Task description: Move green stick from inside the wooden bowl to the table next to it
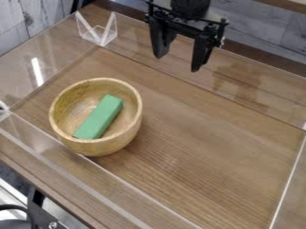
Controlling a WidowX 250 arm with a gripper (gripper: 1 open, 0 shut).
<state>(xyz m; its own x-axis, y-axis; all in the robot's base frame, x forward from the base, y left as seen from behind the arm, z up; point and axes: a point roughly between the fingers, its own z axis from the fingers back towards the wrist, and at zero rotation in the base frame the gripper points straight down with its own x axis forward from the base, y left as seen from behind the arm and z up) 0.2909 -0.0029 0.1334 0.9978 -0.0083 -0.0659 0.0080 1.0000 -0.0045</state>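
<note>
The green stick (99,117) is a flat bright bar lying slanted inside the wooden bowl (63,124), which rests at the left of the brown table (203,134). My gripper (180,52) hangs at the top centre, pointing down, up and to the right of the bowl and well apart from it. Its black fingers (201,52) stand open with nothing between them.
Clear acrylic walls (287,179) edge the tabletop on all sides. A small clear stand (96,31) sits at the back left corner. Bare wood lies right of the bowl and in front of it.
</note>
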